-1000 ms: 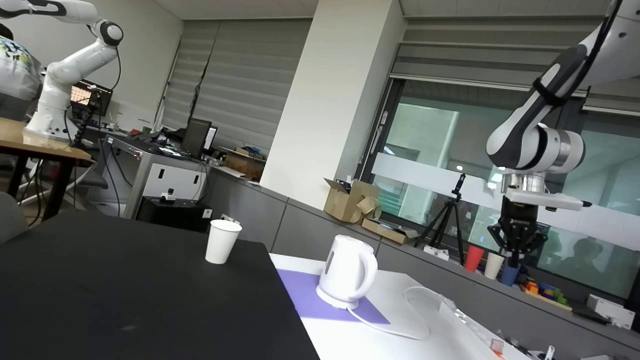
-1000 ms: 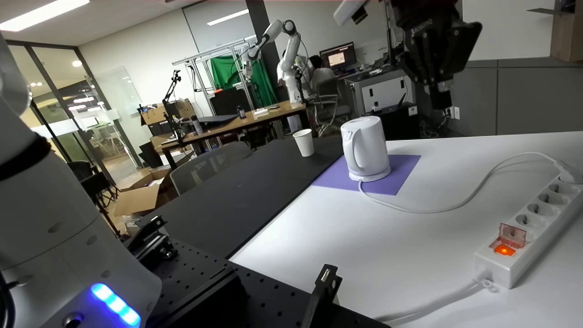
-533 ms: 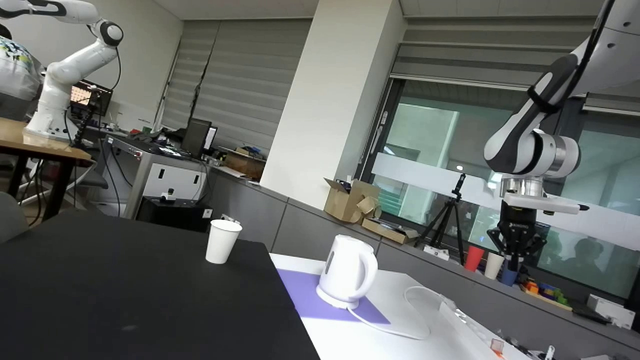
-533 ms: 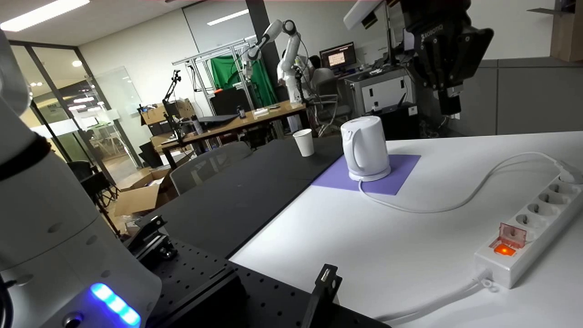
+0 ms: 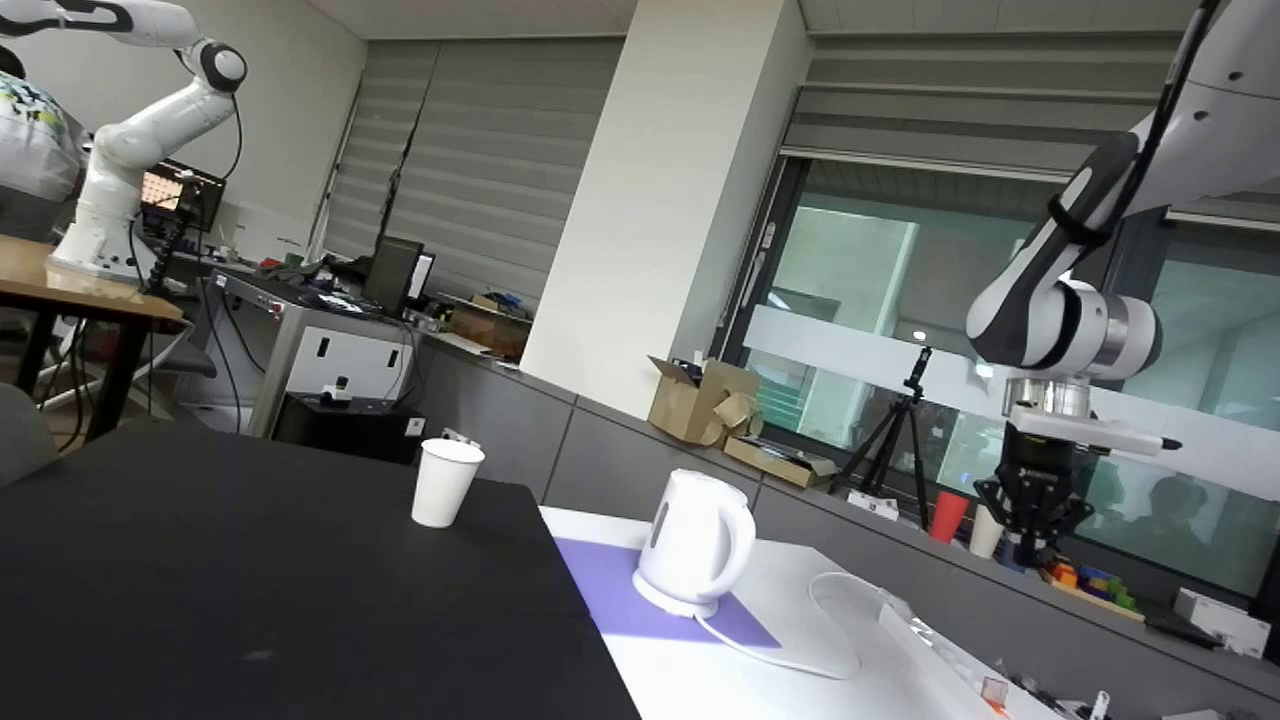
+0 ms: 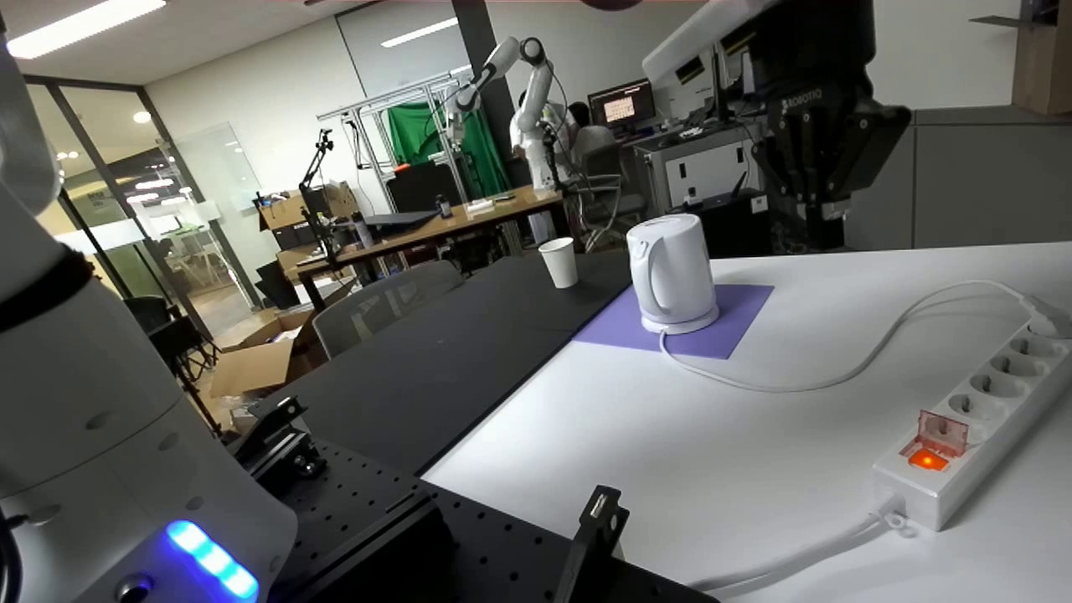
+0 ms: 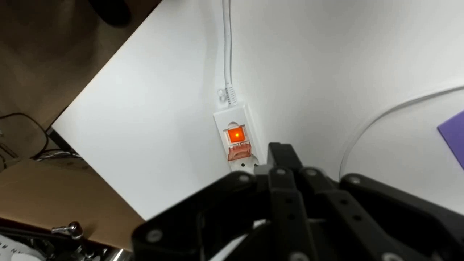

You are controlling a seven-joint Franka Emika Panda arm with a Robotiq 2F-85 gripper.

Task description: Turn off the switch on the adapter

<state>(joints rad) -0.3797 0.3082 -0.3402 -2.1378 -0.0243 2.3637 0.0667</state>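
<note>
The adapter is a white power strip (image 6: 903, 501) on the white table. Its switch (image 6: 928, 459) glows orange at the near end, and its clear reddish cover (image 6: 942, 430) stands flipped open. In the wrist view the lit switch (image 7: 236, 134) and open cover (image 7: 239, 151) lie just left of and beyond my fingertips, and the strip (image 7: 224, 117) is partly hidden by the gripper. My gripper (image 7: 284, 154) is shut with nothing between its fingers. In both exterior views the gripper (image 6: 825, 222) hangs in the air above the table, apart from the strip; it also shows here (image 5: 1027, 550).
A white kettle (image 6: 677, 272) stands on a purple mat (image 6: 745, 310); its cord (image 6: 804, 389) runs to the strip's far socket. A white paper cup (image 6: 559, 262) stands on the black table (image 6: 452, 352). The strip's power cable (image 7: 227, 43) runs from its switch end.
My gripper has come down and, in an exterior view, shifted a little to the right. It stays shut. The strip, lit switch, cover and kettle have not moved.
</note>
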